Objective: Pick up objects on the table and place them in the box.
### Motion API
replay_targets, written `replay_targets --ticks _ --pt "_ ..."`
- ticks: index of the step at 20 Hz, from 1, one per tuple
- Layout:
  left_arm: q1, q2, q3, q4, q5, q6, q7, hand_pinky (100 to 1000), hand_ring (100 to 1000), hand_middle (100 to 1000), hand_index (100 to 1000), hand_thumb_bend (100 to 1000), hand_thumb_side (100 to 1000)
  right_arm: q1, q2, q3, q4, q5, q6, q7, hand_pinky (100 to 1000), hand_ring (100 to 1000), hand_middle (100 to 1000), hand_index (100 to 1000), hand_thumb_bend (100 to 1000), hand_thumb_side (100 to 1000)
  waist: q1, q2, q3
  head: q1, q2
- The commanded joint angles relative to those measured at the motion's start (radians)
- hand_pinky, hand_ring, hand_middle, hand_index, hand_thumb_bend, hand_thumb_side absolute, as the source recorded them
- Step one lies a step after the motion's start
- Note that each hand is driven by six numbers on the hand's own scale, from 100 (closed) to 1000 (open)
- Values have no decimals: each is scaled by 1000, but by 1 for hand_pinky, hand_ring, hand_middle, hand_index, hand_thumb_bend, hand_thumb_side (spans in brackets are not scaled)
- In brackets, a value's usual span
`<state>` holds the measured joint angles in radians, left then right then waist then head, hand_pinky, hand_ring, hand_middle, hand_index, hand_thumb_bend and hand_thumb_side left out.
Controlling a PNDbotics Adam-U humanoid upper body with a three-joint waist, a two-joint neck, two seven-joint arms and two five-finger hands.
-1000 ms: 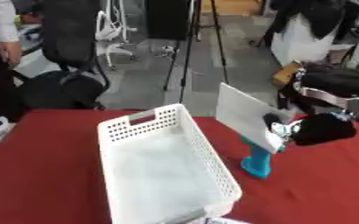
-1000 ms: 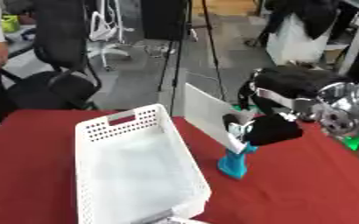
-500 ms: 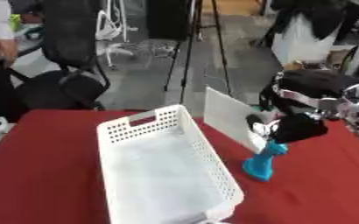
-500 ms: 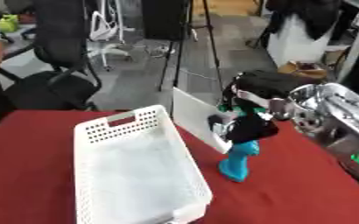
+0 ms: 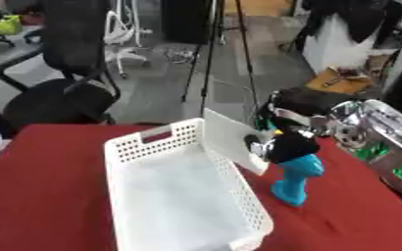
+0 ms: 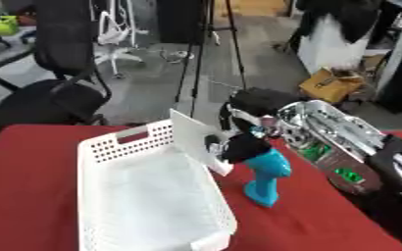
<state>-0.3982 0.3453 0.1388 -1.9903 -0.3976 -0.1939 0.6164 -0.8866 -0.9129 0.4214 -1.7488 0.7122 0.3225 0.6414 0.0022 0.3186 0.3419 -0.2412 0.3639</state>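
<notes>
Since a second ago the right hand [image 5: 286,144] has carried the white flat panel [image 5: 230,139] leftward, so it now hangs over the right wall of the white basket [image 5: 144,147] instead of beside it. On the left, the basket sits on the red table [image 5: 41,196]. The right hand's fingers are curled round the panel's lower right edge, holding it tilted. Just right of the basket, a teal bottle-like object [image 5: 294,179] stands upright beneath the hand. The left hand is out of sight.

Even, bright indoor light with faint shadows; both views are soft and motion-blurred throughout.
</notes>
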Motion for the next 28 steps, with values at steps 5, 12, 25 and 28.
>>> replay_targets --ticks 5,12,25,28 --pt "-29 3 5 -10 4 -6 5 662 627 621 730 100 908 -45 36 7 62 31 -15 -7 849 684 251 426 100 643 -2 0 21 -22 -21" --pt "-43 -3 6 -10 8 -10 8 661 627 621 730 100 910 -55 63 21 115 15 -54 11 869 771 354 519 100 914 -8 22 43 -18 -8" --pt "-53 -6 8 -10 5 -14 14 661 627 621 729 100 909 -61 77 7 148 -86 -135 115 911 870 610 729 100 1000 -23 33 50 -9 7" --pt "-52 -5 8 -10 4 -13 15 661 627 621 729 100 909 -58 70 -6 123 -123 -121 102 906 866 604 725 100 1000 -23 32 47 -7 9"
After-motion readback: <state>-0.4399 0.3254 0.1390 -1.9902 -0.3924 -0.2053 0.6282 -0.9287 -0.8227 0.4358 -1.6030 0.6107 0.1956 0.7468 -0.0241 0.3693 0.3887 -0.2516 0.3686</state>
